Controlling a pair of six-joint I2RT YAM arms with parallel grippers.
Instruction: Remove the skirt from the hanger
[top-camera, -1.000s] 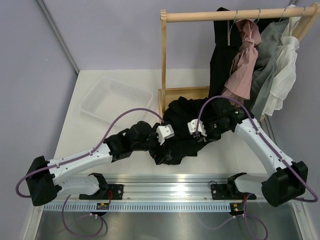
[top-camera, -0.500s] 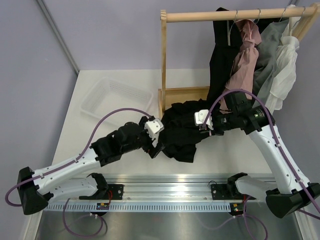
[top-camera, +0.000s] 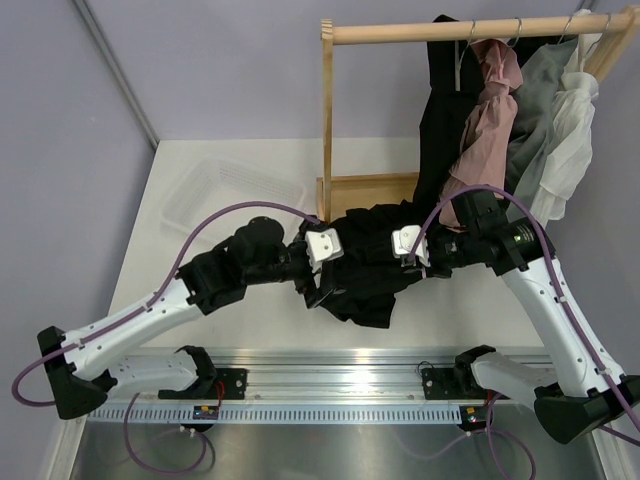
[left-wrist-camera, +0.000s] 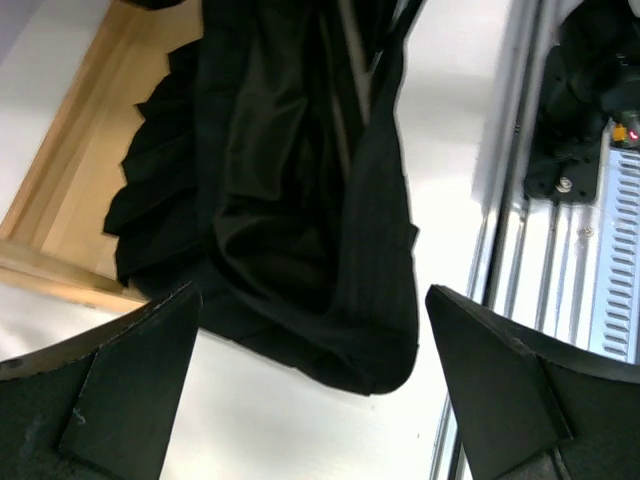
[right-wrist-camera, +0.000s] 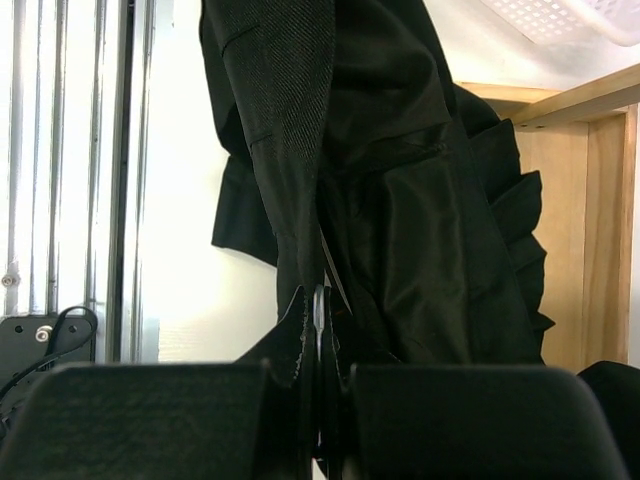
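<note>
The black skirt (top-camera: 365, 275) hangs in loose folds just above the table in front of the rack. In the right wrist view a thin metal part of the hanger (right-wrist-camera: 319, 298) is pinched between the jaws of my right gripper (right-wrist-camera: 320, 312), which is shut on it. The skirt (right-wrist-camera: 400, 200) drapes down past it. A slim grey hanger arm (left-wrist-camera: 352, 60) shows among the folds. My left gripper (left-wrist-camera: 315, 385) is wide open beside the skirt's lower hem (left-wrist-camera: 350, 340) and touches nothing. From above, the left gripper (top-camera: 318, 285) is at the skirt's left edge and the right gripper (top-camera: 400, 262) at its top right.
A white mesh basket (top-camera: 225, 195) lies at the back left. The wooden rack (top-camera: 327, 120) with its base frame (top-camera: 365, 188) stands behind the skirt and bears a black garment (top-camera: 445, 110) and pink (top-camera: 490, 110), grey (top-camera: 535, 125) and white (top-camera: 565, 145) clothes. An aluminium rail (top-camera: 340, 375) runs along the near edge.
The right arm has risen with the hanger, so the skirt now hangs off the table. The left arm has reached further forward beside it, still open.
</note>
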